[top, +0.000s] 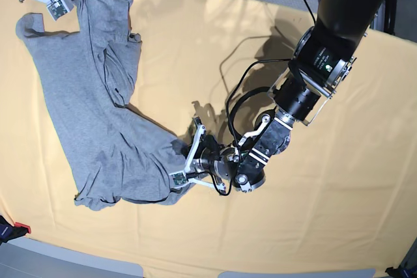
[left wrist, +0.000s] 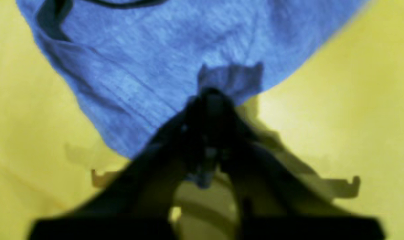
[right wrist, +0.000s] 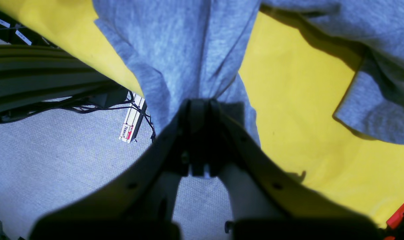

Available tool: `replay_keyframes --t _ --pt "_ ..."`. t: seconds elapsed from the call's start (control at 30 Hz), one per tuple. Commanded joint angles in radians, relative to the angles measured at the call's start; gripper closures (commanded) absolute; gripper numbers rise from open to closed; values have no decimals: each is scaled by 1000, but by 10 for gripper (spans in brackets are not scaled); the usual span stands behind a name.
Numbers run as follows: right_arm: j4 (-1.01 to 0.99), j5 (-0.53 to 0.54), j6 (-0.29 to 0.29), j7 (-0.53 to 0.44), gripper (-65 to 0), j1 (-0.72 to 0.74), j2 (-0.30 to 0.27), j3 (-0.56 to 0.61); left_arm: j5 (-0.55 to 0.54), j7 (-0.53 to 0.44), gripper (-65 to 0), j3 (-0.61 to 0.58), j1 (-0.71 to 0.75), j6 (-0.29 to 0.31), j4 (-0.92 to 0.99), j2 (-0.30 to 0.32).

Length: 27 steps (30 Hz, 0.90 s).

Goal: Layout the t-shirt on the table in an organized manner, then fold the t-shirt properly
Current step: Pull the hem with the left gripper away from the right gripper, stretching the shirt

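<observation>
The shirt (top: 98,115) lies on the table (top: 260,239) in a long, rumpled band. It runs from the table's far edge, at the base view's top left, down toward the table's middle. One sleeve sticks out sideways near the far end.

The left claw (left wrist: 215,95) is closed on a small tuft of the shirt's edge at the end nearest the table's middle; the cloth is fairly smooth just past its tips. The right claw (right wrist: 200,103) is closed on a gathered pleat of the shirt at the far end, at the table's edge, with floor visible beyond it.

Handling, as a judgement: the shirt is light, soft knit with no stiffness. It sags and bunches between the two grips and drapes wherever it is unsupported. It probably drags on the table cloth rather than slides freely, so wrinkles are likely to persist unless the fabric is lifted or tensioned.

Recommended holds: a corner or seam, such as a shoulder or hem corner, where doubled fabric resists slipping. A thin pinch, like the left claw's tuft, may pull free under tension.
</observation>
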<state>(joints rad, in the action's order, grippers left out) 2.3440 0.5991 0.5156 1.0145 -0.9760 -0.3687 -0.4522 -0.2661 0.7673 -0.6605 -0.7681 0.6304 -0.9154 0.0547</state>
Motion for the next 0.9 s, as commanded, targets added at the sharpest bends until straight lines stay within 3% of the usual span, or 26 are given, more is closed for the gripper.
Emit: replay_keyframes --t 0.0,0.13,0.43,0.53,0.63,0.8,0.87 --pt "12 -1 -2 0 0 -7 -9 -4 7 22 0 7 -56 -24 -14 -1" --pt "12 -8 8 3 0 7 -11 -5 -56 143 0 7 -135 -30 -19 18" --pt "12 -174 -28 -83 0 10 -11 -6 -445 425 0 7 -272 8 -118 185" --pt "12 -144 21 -91 0 10 -11 -6 -607 518 0 7 -274 63 -127 257" --pt "12 -129 62 -85 0 9 -11 -6 -837 629 0 7 -271 68 -127 338" --pt "12 -129 69 -72 0 9 -11 -6 -1198 629 0 7 -271 68 -127 475" --pt "12 -128 66 -72 0 9 -11 -6 -1217 629 0 7 -268 68 -128 527"
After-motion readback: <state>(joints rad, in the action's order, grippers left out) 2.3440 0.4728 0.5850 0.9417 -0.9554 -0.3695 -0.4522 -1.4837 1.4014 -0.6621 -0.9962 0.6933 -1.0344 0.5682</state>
